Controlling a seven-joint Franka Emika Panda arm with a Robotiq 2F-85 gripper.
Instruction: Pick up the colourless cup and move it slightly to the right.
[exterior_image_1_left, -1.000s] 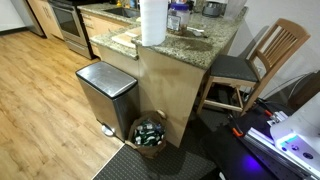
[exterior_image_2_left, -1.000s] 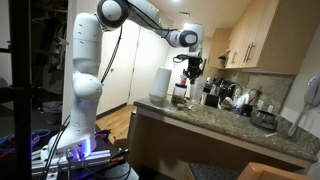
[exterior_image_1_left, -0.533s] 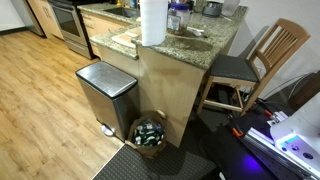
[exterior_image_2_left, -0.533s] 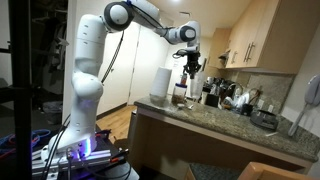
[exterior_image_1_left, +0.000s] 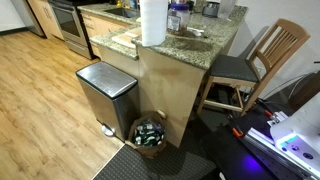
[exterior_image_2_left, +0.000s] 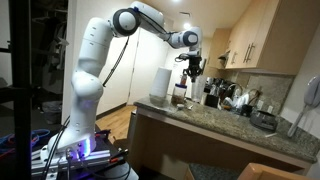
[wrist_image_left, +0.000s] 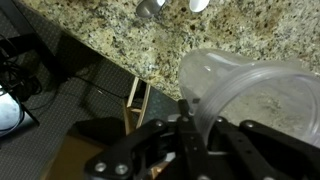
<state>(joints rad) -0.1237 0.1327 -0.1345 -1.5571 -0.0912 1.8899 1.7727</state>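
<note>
Wrist view shows our gripper (wrist_image_left: 197, 118) pinching the cup (wrist_image_left: 250, 95) by its rim over the counter (wrist_image_left: 110, 40). The arm (exterior_image_2_left: 128, 18) has swung slightly right, so we judge the shift begun.

Soft, even indoor light; small, grainy frames.
Wrist view: the claw (wrist_image_left: 200, 118) is dark and blurred, the colourless cup (wrist_image_left: 262, 100) in it hazy, the counter (wrist_image_left: 110, 40) beyond it sharper.

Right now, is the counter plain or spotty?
Spotty: the counter is tan stone flecked with black and white, clearest in the wrist view.
</note>
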